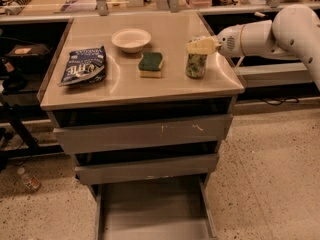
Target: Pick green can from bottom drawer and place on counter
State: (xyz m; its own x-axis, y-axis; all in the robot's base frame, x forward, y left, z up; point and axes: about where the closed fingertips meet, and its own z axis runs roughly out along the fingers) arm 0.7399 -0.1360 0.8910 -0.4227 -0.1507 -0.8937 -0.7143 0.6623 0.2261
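Note:
The green can (pixel 196 66) stands upright near the right edge of the counter (pixel 165 86), right of the sponge. My gripper (pixel 201 46) reaches in from the right on a white arm, and its pale fingers (pixel 199 45) are closed over the can's top. The bottom drawer (pixel 150 211) is pulled open below, and the visible part of its flat grey floor is bare.
A white bowl (pixel 131 39), a green-and-yellow sponge (pixel 150 64) and a dark blue snack bag (pixel 82 65) lie on the counter. Two upper drawers (pixel 145 133) are slightly ajar. A small bottle (pixel 29 180) lies on the floor at left. Cluttered tables stand behind.

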